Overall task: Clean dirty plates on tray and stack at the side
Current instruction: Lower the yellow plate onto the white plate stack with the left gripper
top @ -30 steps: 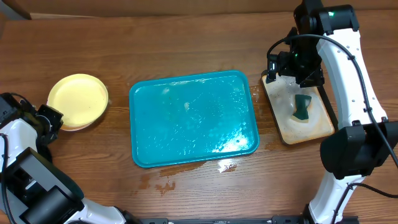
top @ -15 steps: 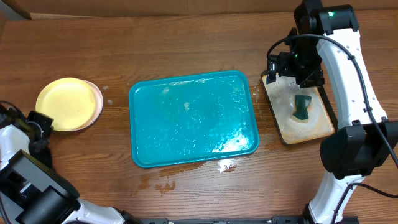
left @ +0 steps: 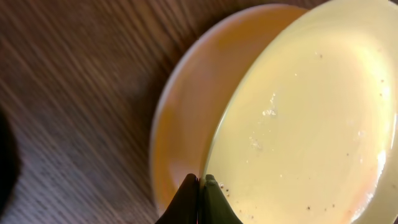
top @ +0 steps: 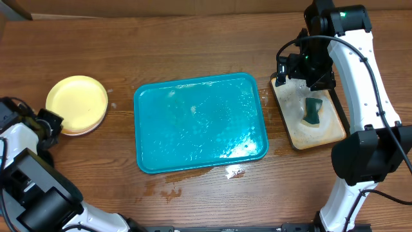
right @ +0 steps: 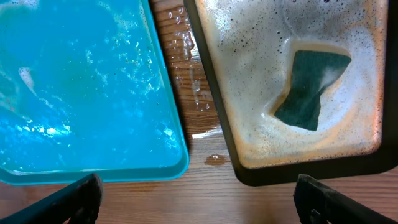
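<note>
Wooden table [top: 193, 38] — blue tray [top: 199, 122] wet, soapy tray [top: 322, 136] holds sponge [top: 313, 111]; left gripper [left: 200, 186] pinches yellow plate [left: 298, 118], right gripper [right: 198, 193] gapes.

- The overhead view is bright and even; white glare sits on the wet tray [top: 199, 122].
- The left wrist view is soft, possibly from motion; the yellow plate [left: 298, 118] looks hazy and the left edge is dark.
- The right wrist view is sharp, with droplets glinting on the table [right: 183, 68].

Wet brown wooden table [top: 193, 38]
</note>
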Available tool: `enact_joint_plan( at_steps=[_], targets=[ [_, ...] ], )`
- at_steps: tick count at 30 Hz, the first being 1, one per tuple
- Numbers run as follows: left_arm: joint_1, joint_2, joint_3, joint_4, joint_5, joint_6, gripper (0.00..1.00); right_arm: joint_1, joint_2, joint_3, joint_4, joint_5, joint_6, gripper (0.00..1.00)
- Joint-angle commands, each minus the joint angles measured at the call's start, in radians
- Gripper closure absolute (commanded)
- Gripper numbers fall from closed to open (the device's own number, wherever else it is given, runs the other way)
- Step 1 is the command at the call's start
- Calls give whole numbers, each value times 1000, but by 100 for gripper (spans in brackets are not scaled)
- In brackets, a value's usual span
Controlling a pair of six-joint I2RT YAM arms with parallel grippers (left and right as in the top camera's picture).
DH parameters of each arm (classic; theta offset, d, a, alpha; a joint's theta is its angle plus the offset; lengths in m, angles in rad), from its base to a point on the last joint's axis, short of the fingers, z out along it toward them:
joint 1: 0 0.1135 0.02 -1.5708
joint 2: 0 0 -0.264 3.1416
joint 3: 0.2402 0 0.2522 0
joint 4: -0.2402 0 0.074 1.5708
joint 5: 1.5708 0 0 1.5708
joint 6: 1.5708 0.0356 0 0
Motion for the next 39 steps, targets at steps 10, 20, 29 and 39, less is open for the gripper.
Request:
enact_joint_plan(
  at_steps=[10,20,29,39],
  targets=[
    [4,8,4,-19,-33,18,96,4,-24,21,6,-9,-4,0],
    [50,8,4,-18,-14,22,96,4,-24,21,8,-9,-4,0],
    [29,8,4,-13,-10,22,84,4,-24,21,10,-9,-4,0],
    [27,8,4,-15,35,30,0,4,-24,21,13,-9,-5,0]
  ],
)
